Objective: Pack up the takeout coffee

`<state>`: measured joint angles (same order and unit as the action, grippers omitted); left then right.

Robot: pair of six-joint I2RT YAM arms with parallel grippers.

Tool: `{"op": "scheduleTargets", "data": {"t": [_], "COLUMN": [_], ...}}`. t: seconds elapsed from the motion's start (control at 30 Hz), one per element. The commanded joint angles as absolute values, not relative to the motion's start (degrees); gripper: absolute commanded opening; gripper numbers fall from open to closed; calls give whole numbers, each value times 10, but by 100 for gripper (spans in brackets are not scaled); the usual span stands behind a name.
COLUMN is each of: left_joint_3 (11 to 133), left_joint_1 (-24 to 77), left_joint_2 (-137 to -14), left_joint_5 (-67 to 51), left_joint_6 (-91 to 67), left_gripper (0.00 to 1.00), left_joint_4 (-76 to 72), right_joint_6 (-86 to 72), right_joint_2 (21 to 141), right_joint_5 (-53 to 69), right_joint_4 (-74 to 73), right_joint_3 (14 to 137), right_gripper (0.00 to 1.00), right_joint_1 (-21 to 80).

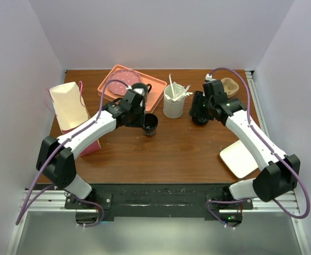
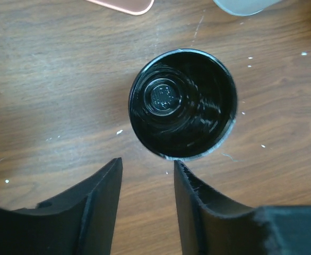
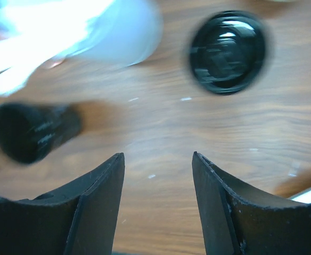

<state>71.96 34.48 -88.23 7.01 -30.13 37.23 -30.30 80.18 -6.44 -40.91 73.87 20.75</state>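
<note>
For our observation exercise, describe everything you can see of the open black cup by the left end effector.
The black cup stands upright and lidless on the wooden table. Its glossy inside looks empty, with ringed walls and an embossed round base. It sits just ahead of the open left end effector, not between its jaws.

Arms: 2, left arm (image 1: 86, 133) and right arm (image 1: 251, 135). Pincers: 2, left pincer (image 2: 147, 166) and right pincer (image 3: 158, 158). Black paper cup (image 1: 150, 125): 1, open-topped. Black lid (image 3: 228, 51): 1. Paper bag (image 1: 68, 106): 1. Pink tray (image 1: 155, 87): 1, carrying 1 round pink plate (image 1: 124, 81) and 1 dark vessel (image 1: 139, 90). White holder (image 1: 172, 106): 1. Stirrers (image 1: 178, 90) inside it: several, exact number can't be told. White square plate (image 1: 240, 158): 1. Tan bowl (image 1: 230, 85): 1. Tabletop (image 1: 171, 154): 1.
</note>
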Motion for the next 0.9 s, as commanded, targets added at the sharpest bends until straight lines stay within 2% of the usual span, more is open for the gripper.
{"op": "scheduleTargets", "data": {"t": [0.0, 0.23, 0.43, 0.77, 0.87], "left_joint_3": [754, 783, 786, 802, 811], "left_joint_1": [339, 338, 338, 330, 330], "left_joint_2": [-916, -955, -959, -975, -983], "left_joint_5": [76, 91, 103, 95, 94], "left_joint_6": [-278, -257, -246, -240, -237], "left_gripper": [41, 26, 21, 24, 20], "left_joint_4": [347, 355, 356, 359, 366], "right_joint_6": [-296, -301, -307, -301, -298], "right_joint_2": [781, 776, 768, 771, 773], "right_joint_5": [-52, -25, -23, -26, -29], "right_joint_4": [-389, -383, -373, -371, -374], "right_joint_3": [737, 739, 716, 707, 709], "right_gripper": [57, 57, 57, 56, 57], "right_joint_1": [221, 228, 230, 231, 231]}}
